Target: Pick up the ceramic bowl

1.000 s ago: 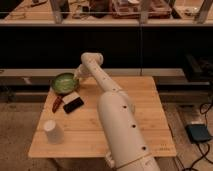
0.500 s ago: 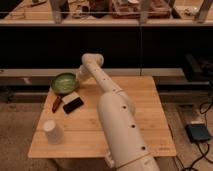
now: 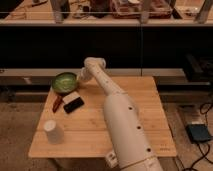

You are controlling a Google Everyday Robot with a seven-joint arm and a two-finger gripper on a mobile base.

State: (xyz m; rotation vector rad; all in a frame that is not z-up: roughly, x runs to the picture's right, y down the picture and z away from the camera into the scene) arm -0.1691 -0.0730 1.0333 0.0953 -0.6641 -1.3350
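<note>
Arm barely shifted since earlier. The gripper (image 3: 79, 78) hangs at the right rim of the round green ceramic bowl (image 3: 62, 83) on the wooden table (image 3: 145, 100); can't tell its grip state.

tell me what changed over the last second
Only the arm moved: its bend has sunk slightly lower in the view, with the gripper at the right rim of the ceramic bowl. Can't tell its grip state. Bowl, white cup and table stayed put.

We find our gripper (image 3: 80, 78) at the ceramic bowl's (image 3: 63, 83) right, a dark box (image 3: 75, 105) just in front, its left open.
</note>
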